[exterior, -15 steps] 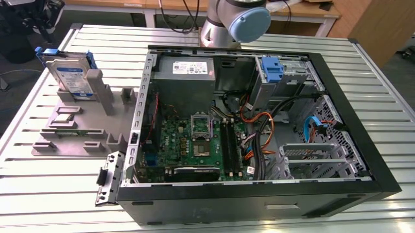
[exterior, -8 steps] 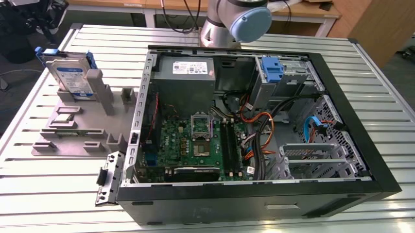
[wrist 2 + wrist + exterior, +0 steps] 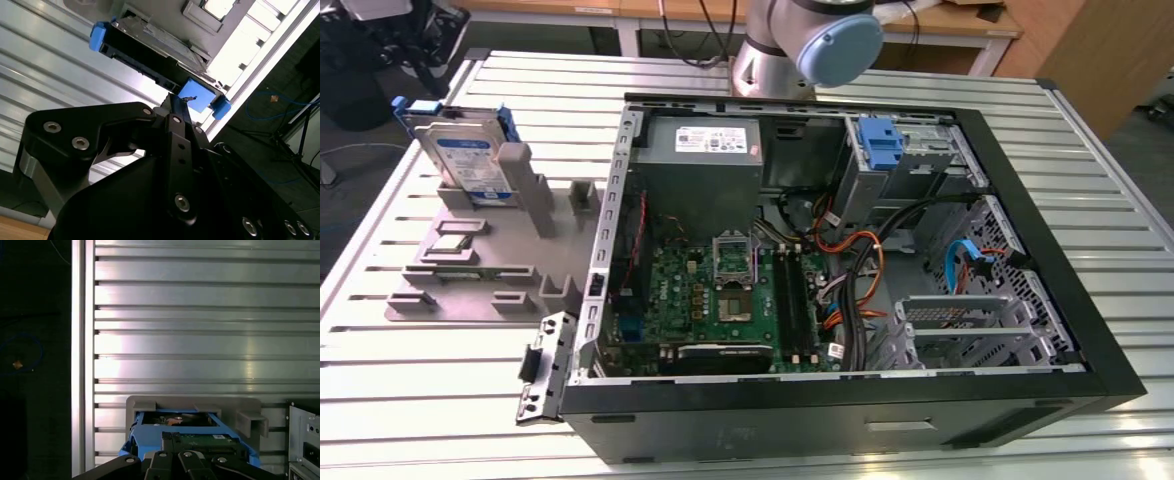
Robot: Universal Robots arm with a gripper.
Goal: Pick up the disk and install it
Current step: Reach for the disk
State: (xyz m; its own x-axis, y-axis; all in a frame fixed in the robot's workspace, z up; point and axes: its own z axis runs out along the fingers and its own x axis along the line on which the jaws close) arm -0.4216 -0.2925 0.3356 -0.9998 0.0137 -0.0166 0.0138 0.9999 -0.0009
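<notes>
Disk [image 3: 464, 160] stands upright in grey holder [image 3: 470, 292] on counter [image 3: 440, 385], right in front of my end effector [image 3: 176, 102], v. close to tip; I am fully shut.

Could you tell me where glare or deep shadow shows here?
First wrist view: a glare patch whitens the ribbed table beyond the disk; second wrist view: the table edge is blown out white, the disk shadowed; exterior view: glare whitens the table slats at the left, with deep shadow at the upper left.

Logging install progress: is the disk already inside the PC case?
No, in the exterior view the disk stands in the grey holder on the table, outside the case, on the exterior view's left.
</notes>
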